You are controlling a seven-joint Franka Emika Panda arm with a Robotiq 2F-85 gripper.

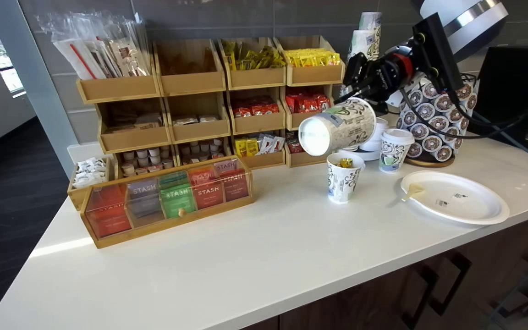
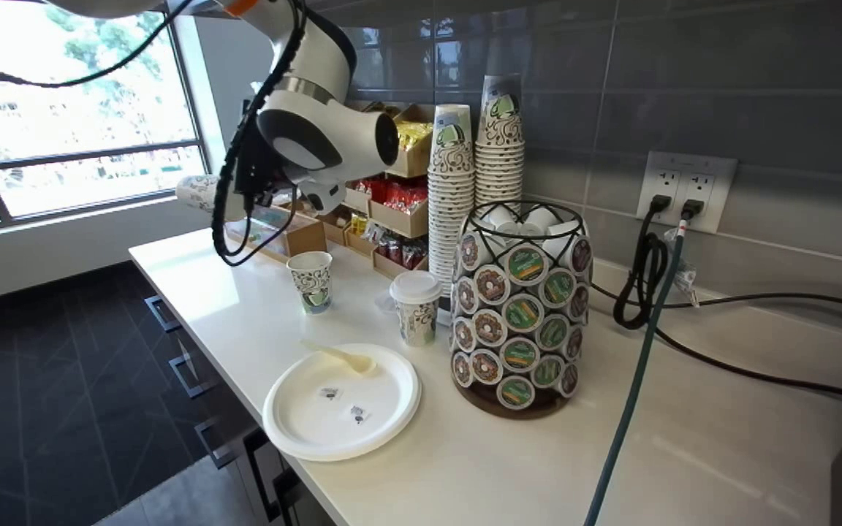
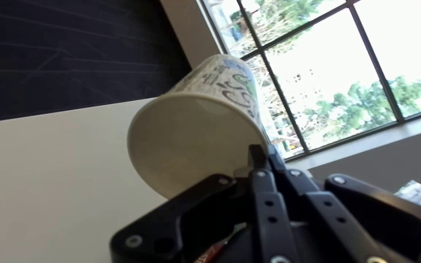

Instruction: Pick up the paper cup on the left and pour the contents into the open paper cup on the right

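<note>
Gripper point(image 3: 267, 156) pinches the tipped paper cup point(image 1: 343, 125) by its rim — one finger inside, one outside, per wrist view. In an exterior view its base points toward eight o'clock; open paper cup point(image 1: 343, 184) stands upright on the countertop point(image 1: 245, 256) at six o'clock from it — gold wrapper point(image 1: 345, 162) inside.

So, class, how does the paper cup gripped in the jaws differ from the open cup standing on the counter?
The held cup is tipped well over; the standing cup is upright. The held cup is pinched by its rim, off the counter; the standing cup rests on it. Shiny yellow contents show inside the standing cup; in the wrist view, none can be made out in the held cup. Both are printed paper cups without lids.
</note>
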